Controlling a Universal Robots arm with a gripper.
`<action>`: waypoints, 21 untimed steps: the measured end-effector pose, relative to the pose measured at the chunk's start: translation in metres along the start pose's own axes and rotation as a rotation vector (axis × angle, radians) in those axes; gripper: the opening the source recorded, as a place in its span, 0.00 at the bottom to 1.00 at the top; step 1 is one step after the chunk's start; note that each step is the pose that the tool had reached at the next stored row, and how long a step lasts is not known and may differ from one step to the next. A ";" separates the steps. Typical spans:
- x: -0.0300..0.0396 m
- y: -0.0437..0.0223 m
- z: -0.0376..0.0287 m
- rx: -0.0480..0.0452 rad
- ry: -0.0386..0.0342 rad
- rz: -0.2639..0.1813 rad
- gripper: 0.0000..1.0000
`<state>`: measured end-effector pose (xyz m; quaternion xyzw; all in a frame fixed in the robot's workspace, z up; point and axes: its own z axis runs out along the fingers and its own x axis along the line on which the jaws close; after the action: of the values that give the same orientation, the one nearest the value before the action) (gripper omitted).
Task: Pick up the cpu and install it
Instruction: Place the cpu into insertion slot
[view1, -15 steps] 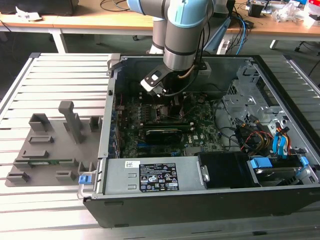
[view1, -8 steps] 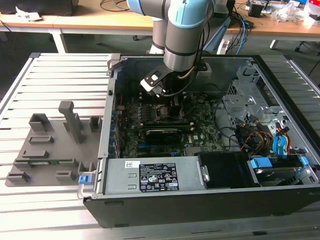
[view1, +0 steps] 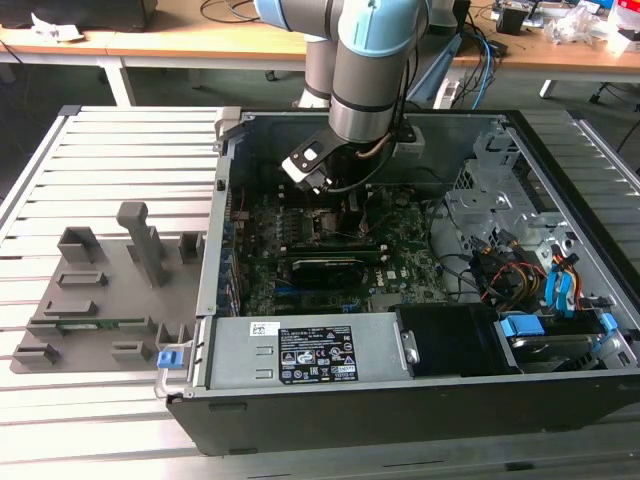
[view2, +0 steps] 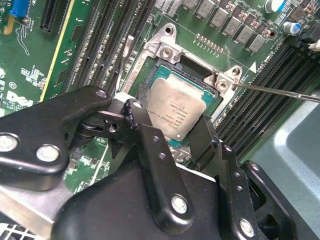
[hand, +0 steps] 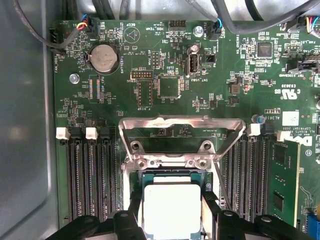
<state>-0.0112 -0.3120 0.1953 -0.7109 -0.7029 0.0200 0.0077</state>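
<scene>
The cpu (view2: 181, 106) (hand: 172, 206), a small square chip with a silvery top, lies level in the motherboard's socket (view2: 161, 75) in both wrist views. My gripper (view2: 169, 121) (hand: 172, 216) straddles it, one black fingertip beside each of two opposite edges, but it is not yet shut on the chip. The socket's metal load plate (hand: 182, 125) stands flipped open beyond the chip. A thin latch lever (view2: 280, 93) sticks out to one side. In the exterior view the gripper (view1: 338, 195) reaches down into the open computer case (view1: 230, 250), with the arm's wrist hiding the chip.
Black memory slots (hand: 87, 175) flank the socket on both sides. A long black graphics card (view1: 330, 268) lies just in front of the gripper. Cables and a drive cage (view1: 500, 200) fill the case on the exterior view's right. A grey fixture tray (view1: 100, 290) sits outside the case on the exterior view's left.
</scene>
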 end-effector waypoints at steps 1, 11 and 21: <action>-0.0001 0.0001 -0.0001 -0.0004 -0.0008 0.000 0.55; -0.0001 -0.0003 -0.0157 -0.0016 -0.0008 0.000 0.62; -0.0005 -0.0013 -0.0372 -0.0017 -0.0007 0.000 0.11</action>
<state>-0.0110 -0.3118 0.2326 -0.7109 -0.7030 0.0196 0.0069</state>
